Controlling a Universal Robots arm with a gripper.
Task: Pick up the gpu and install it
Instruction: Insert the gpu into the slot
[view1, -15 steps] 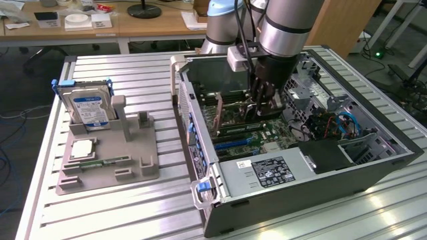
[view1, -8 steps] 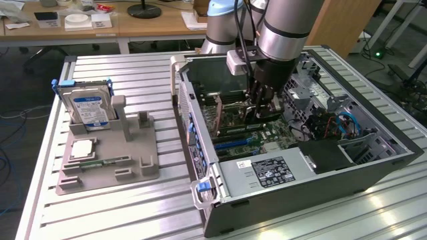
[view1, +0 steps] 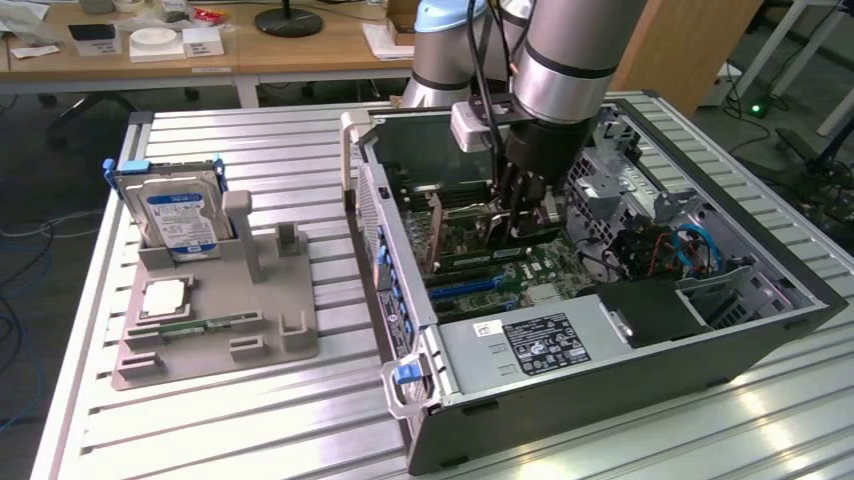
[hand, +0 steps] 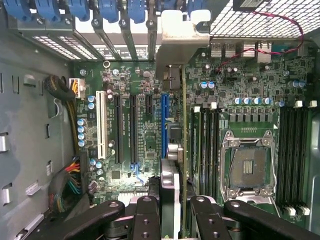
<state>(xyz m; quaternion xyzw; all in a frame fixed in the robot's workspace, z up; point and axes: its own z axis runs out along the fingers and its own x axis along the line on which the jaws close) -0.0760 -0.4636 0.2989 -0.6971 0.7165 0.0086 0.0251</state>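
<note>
Edge-on gpu (hand: 178, 42) prob. in gripper (hand: 175, 220)

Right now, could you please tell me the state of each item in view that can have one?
end effector: shut on the gpu.
gpu: held on edge, above the motherboard inside the computer case.
computer case: side open.
CPU socket: empty.
hard drive: upright in the grey holder.
memory stick: on its long edge in the grey holder.

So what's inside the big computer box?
A green motherboard with slots and an empty processor socket, plus the claw holding the gpu on edge. The gpu covers whatever lies right under it.
</note>
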